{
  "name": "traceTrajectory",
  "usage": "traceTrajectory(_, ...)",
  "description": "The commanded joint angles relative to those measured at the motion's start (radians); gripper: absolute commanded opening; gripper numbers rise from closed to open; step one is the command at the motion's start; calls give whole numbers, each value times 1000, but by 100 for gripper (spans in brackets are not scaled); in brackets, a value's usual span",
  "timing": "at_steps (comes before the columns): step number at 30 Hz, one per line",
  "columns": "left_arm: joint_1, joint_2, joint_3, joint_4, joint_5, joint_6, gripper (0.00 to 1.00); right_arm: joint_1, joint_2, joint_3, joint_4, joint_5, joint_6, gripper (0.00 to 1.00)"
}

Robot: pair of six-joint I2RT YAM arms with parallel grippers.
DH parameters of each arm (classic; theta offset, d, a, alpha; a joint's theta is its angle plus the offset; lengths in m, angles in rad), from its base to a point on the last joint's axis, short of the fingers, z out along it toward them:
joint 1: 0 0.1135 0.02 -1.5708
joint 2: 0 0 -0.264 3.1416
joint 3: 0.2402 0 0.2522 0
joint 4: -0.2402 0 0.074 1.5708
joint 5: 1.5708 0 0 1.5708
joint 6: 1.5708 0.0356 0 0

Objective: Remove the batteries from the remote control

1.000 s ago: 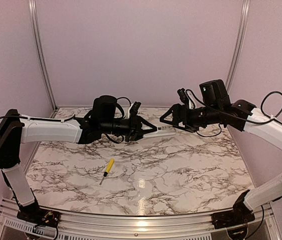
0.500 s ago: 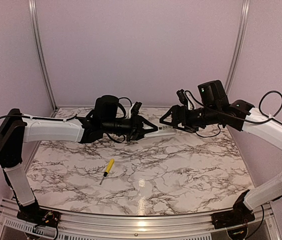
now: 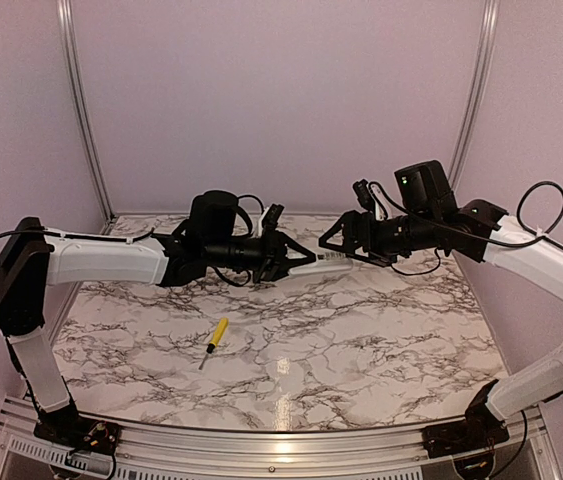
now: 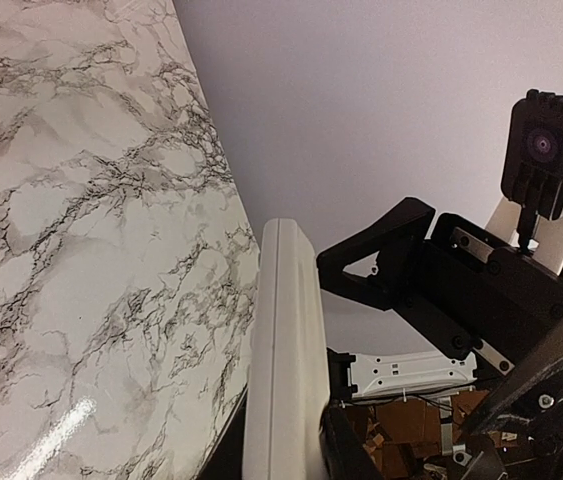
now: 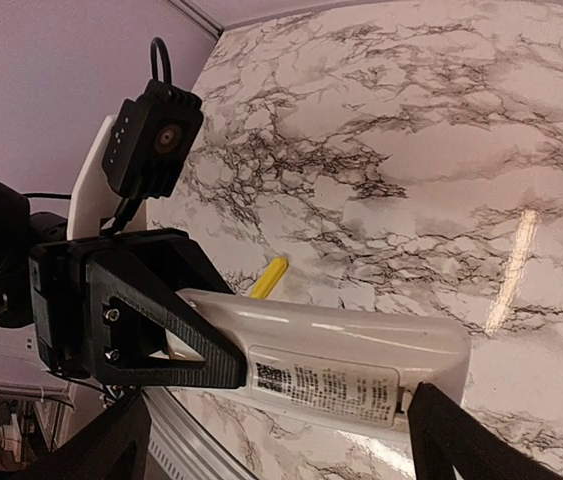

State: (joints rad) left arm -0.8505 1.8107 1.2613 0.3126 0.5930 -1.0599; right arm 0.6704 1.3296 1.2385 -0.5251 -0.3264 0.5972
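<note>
The white remote control [image 3: 318, 263] is held in the air over the back of the marble table, between my two grippers. My left gripper [image 3: 291, 260] is shut on its left end; in the left wrist view the remote [image 4: 286, 340] runs up from between my fingers. My right gripper [image 3: 341, 248] is open, with its fingers spread in front of the remote's back. In the right wrist view the remote [image 5: 331, 365] shows its back with a printed label, and one right finger [image 5: 461, 440] sits at its end. The batteries are hidden.
A yellow-handled screwdriver [image 3: 216, 338] lies on the marble table [image 3: 361, 340] at front left; its handle shows in the right wrist view [image 5: 269, 277]. Pink walls with metal posts close in the back and sides. A metal rail runs along the near edge.
My right gripper has stayed almost still, open near the remote's right end. My left gripper has held the remote almost still.
</note>
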Motion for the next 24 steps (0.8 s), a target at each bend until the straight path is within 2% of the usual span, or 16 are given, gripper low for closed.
traceTrajectory(1, -16, 4, 59, 93, 54, 10, 0, 9, 20, 9, -39, 21, 4, 88)
traceTrajectory(10, -15, 17, 81, 101, 85, 10, 0, 9, 43, -16, -28, 1, 6, 88)
traceTrajectory(24, -13, 23, 110, 59, 113, 39, 0, 9, 60, -48, 87, -124, 38, 88)
